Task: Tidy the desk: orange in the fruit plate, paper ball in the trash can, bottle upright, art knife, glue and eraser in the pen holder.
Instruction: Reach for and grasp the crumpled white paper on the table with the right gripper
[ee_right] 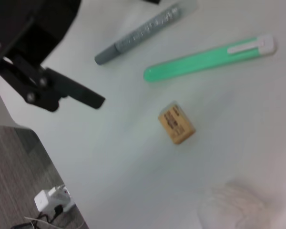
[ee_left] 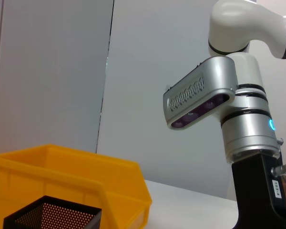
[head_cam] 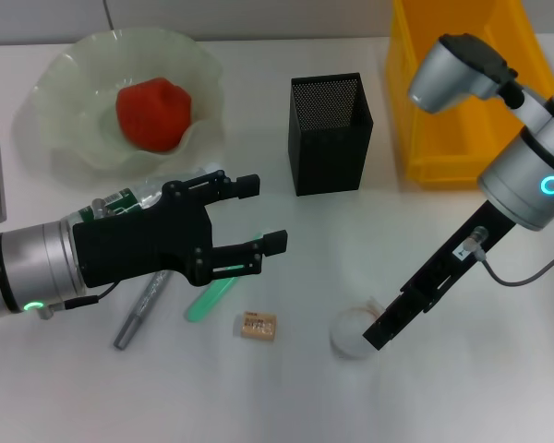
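Right claw (head_cam: 380,334) is above paper ball (head_cam: 351,334).

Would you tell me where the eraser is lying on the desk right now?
In the head view the eraser lies on the white desk near the front edge, between the green art knife and the paper ball.

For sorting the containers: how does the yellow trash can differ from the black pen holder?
The trash can is bright yellow solid plastic; the pen holder is black metal mesh. The trash can is wide with sloping walls; the pen holder is narrow, square and taller than wide. Both stand upright, open at the top, side by side.
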